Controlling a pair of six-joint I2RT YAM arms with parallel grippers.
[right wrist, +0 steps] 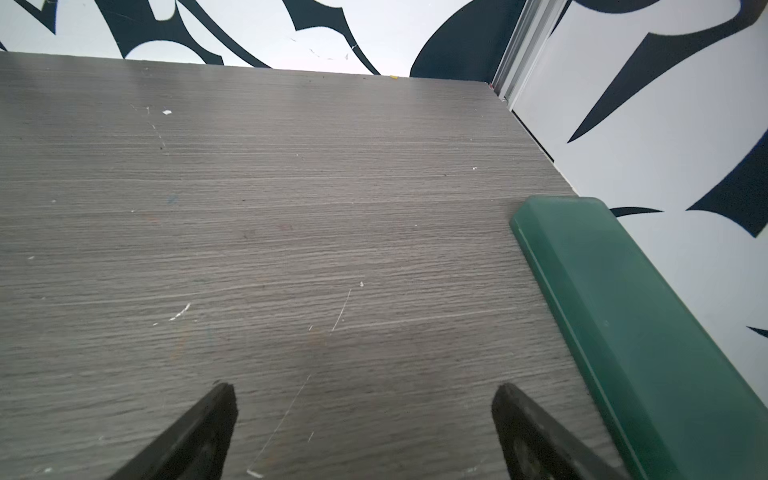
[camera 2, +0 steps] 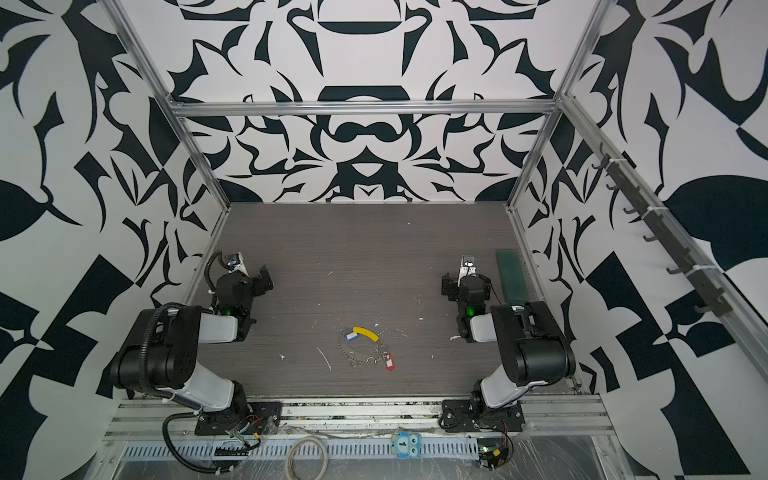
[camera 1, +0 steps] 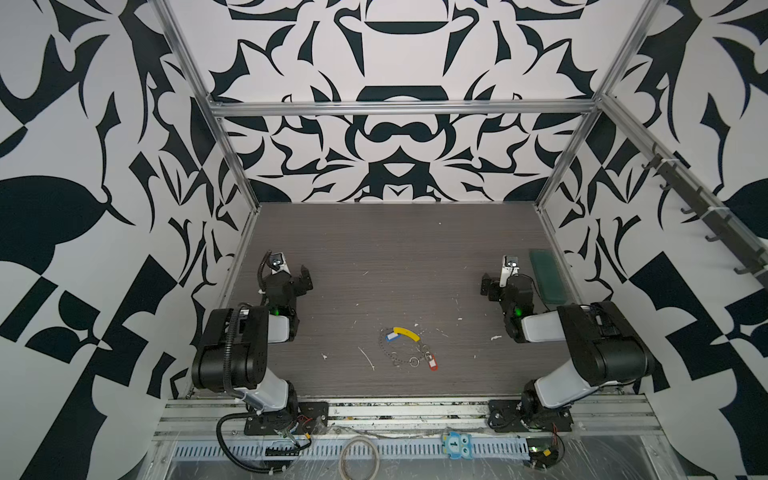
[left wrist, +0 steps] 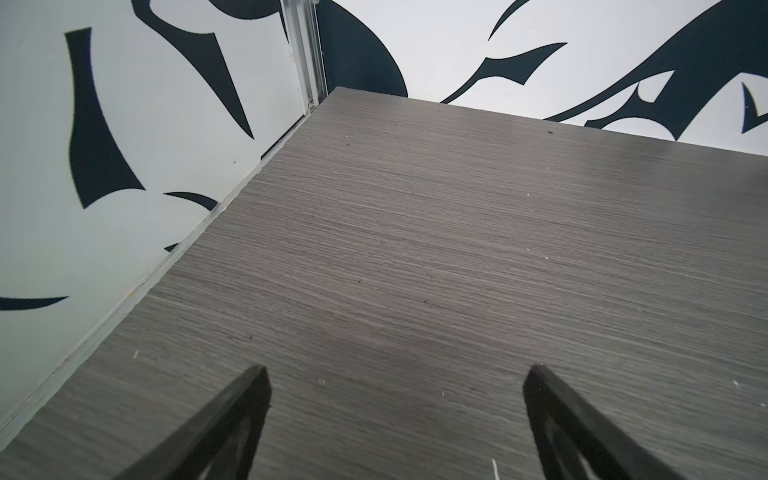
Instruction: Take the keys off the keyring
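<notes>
Keyring [camera 1: 406,333] lies at tabletop [camera 1: 395,249] six o'clock. Left gripper [left wrist: 395,374] and right gripper [right wrist: 365,390] fingers stand apart, empty. Pulling red key [camera 1: 432,363] unanchored could drag the floppy loop.

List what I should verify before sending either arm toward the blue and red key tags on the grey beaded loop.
1. Left gripper open and empty: ok.
2. Right gripper open and empty: ok.
3. Blue plastic key tag and red plastic key tag in plain sight on the grey wood-grain table: ok.
4. Thin grey beaded keyring loop lying flat, nothing on top: ok.
5. How the tags attach to the loop: cannot tell, too small.
6. Dark green flat plastic block clear of the right gripper: ok, beside it but apart.
</notes>
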